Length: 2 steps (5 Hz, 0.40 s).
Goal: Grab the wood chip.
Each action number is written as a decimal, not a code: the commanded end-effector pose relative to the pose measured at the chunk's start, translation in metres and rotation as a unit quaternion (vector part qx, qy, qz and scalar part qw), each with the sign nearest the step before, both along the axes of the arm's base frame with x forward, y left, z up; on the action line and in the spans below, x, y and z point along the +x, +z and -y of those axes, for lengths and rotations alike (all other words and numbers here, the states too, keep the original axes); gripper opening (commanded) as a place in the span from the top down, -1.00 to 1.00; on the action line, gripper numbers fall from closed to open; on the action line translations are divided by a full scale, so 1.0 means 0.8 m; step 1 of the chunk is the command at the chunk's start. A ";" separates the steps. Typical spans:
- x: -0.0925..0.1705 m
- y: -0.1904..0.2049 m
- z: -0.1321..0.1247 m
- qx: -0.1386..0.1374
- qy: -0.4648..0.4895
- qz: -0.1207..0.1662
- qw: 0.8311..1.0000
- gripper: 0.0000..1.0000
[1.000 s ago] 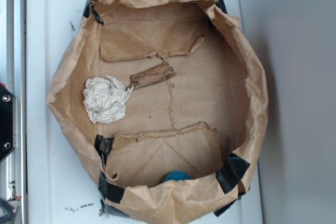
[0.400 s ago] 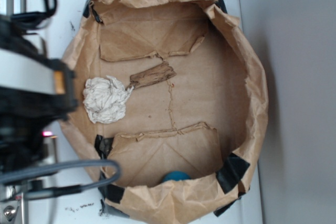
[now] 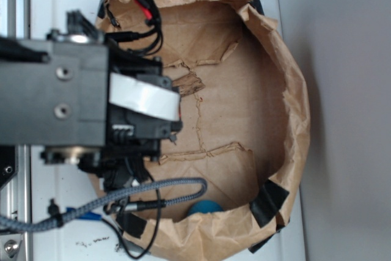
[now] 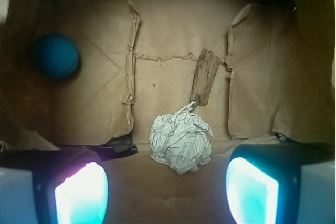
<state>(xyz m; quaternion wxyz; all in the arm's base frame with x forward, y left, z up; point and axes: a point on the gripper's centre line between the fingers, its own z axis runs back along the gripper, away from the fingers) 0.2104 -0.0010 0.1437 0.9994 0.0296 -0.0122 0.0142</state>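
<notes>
Wood chip (image 4: 205, 76) lies flat on the floor of the paper bag (image 3: 293, 108), near the middle, in the same spot as one second ago. What differs is my arm: it was out of the exterior view then, had entered at the left edge by 0.4 s ago, and now covers the left half of the bag, hiding the paper ball (image 4: 181, 137) and most of the chip from that camera; I see only the chip's right end (image 3: 190, 84) beside the arm housing.

In the wrist view, the chip's long axis runs top to bottom with a slight tilt, upper end to the right. Its lower end touches the ball's top edge. A blue ball (image 4: 54, 56) sits well apart at upper left.

Gripper (image 4: 168, 195) fingers (image 4: 81, 195) stand spread, holding nothing, above the bag floor with the paper ball between them.
</notes>
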 end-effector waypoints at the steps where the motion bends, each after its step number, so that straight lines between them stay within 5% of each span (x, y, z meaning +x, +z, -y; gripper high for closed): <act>1: 0.007 0.013 -0.007 0.000 0.011 0.021 1.000 -1.00; 2: 0.032 -0.030 -0.035 -0.011 0.085 0.002 0.996 -1.00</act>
